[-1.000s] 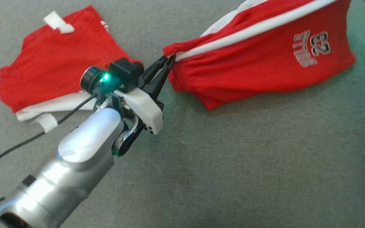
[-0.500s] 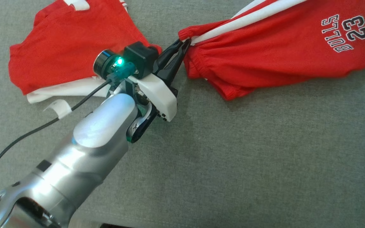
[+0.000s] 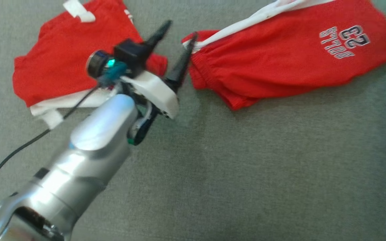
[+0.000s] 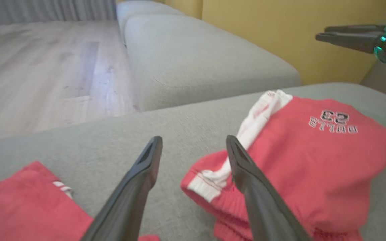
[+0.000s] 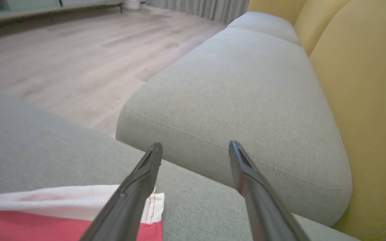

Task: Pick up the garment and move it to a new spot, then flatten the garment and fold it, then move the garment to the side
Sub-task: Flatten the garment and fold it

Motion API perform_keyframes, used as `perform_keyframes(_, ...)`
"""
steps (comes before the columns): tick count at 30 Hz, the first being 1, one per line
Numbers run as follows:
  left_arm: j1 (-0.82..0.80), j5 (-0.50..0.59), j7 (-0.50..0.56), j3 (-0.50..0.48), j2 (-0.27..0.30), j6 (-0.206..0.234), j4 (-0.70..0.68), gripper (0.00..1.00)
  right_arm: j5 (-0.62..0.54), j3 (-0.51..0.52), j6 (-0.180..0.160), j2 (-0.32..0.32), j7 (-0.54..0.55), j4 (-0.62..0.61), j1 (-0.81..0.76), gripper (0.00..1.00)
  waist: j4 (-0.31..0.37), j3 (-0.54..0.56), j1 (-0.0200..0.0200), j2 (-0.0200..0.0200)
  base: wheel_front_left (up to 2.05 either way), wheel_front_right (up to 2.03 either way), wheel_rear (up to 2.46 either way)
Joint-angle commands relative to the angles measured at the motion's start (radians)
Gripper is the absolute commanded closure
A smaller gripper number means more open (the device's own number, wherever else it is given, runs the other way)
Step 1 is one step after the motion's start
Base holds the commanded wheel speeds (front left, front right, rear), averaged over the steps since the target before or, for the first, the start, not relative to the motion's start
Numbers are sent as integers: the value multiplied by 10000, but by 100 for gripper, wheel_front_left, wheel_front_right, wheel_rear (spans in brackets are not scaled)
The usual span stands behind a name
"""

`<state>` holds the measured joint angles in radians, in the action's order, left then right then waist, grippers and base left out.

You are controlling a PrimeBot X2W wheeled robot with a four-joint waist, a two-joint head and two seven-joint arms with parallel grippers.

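Red garment [image 3: 280, 67]: top edge cropped | left end effector [image 3: 182, 29]: blurred, parted

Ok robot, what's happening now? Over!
Left gripper open, beside shorts. Right gripper open, empty. Shorts lying loose on cushion. Another red garment nearby.

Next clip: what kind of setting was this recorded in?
Likely a home living room: a grey sofa seat with yellow back cushions, a wood-look floor, and curtains beyond.
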<state>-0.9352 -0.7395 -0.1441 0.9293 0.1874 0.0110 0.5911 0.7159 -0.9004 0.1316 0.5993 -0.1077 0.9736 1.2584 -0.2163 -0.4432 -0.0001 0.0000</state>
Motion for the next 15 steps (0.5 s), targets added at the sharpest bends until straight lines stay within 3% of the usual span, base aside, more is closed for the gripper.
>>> perform_keyframes(1, -100, -137, -216, -530, 452, 143, -177, 0, 300, 78, -9, -81, -304, -231, -443, 0, 237, 442, 1, 0, 0, 0, 0)
perform_keyframes(9, 855, -483, -968, -1380, 1084, 633, -556, 0, 1098, 656, -9, -369, -1413, -786, -1756, 0, 843, 1912, 1, 0, 0, 0, 0)
perform_keyframes(15, 2094, -517, -1152, -1994, 1441, 936, -1356, 0, 665, 1771, -9, -840, -1534, -1301, -2973, 0, 1224, 2825, 1, 0, 0, 0, 0)
